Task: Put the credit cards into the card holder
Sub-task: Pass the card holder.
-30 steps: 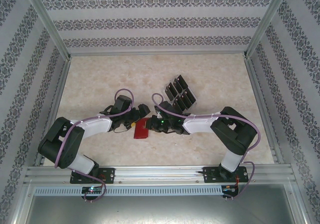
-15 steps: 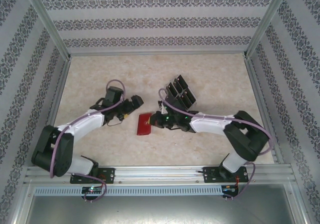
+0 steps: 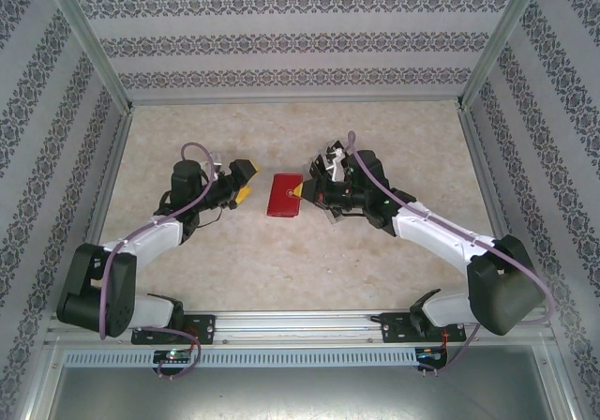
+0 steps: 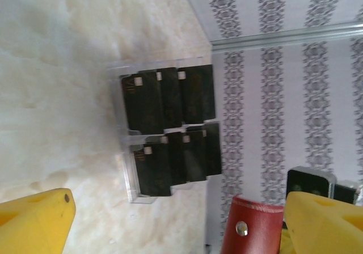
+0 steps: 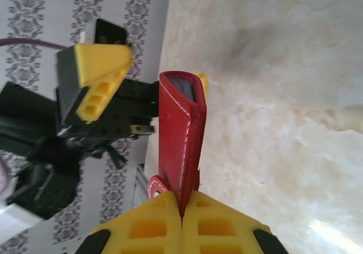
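The card holder (image 3: 283, 196) is gripped at one edge by the right claw (image 3: 298, 191), whose fingers are clamped on it. It is held folded, broad face up, over the middle of the worktop (image 3: 394, 139), and reaches from the fingers toward the left edge. The left claw (image 3: 244, 182) is spread apart near its free end, not touching. The credit cards (image 4: 170, 126) are stood in a clear rack (image 4: 129, 174) nearer the far edge.

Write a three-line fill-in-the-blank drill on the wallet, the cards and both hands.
The right hand is shut on the ___ wallet. The left hand, facing it, has its jaws ___. The cards in the clear rack are ___ in colour.
Missing words: red; open; black.
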{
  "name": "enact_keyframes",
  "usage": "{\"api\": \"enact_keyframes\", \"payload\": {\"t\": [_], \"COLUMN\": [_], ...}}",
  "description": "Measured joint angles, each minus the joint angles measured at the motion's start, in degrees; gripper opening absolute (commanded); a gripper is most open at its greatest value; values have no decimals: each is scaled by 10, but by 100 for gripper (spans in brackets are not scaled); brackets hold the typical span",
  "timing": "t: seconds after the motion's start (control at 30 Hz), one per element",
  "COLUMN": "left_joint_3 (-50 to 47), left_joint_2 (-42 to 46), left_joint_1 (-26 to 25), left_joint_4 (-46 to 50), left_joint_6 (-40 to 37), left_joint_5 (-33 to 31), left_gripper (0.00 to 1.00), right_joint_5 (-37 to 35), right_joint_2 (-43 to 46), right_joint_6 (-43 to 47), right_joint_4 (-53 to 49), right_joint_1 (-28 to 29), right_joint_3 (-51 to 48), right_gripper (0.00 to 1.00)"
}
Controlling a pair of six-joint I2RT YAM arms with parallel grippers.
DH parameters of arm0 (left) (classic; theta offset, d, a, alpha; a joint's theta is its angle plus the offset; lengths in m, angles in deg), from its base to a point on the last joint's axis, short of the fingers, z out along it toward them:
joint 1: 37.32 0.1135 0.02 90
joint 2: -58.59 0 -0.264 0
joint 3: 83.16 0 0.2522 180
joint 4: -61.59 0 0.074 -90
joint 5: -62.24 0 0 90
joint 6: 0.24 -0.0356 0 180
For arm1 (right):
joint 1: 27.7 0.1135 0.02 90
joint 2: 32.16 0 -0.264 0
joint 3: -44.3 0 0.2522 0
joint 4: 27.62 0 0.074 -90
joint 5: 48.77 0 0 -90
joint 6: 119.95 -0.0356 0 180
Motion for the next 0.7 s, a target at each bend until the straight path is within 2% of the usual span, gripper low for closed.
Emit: {"api": "enact_keyframes", "payload": {"t": [0.17, 0.7], "left_joint_3": [0, 0], "left_joint_2": [-11, -66], "left_joint_1": [-12, -53], "left_joint_4": [-72, -152], "left_joint_6": [40, 79], "left_joint_5": [10, 23], "left_gripper": [92, 77], "right_joint_5": [19, 35], "right_joint_2": [-22, -79], "right_joint_6": [-20, -64], "right_joint_4": [19, 74], "right_joint_1": [0, 3], "right_joint_3": [23, 36], "right_gripper": [0, 0]}}
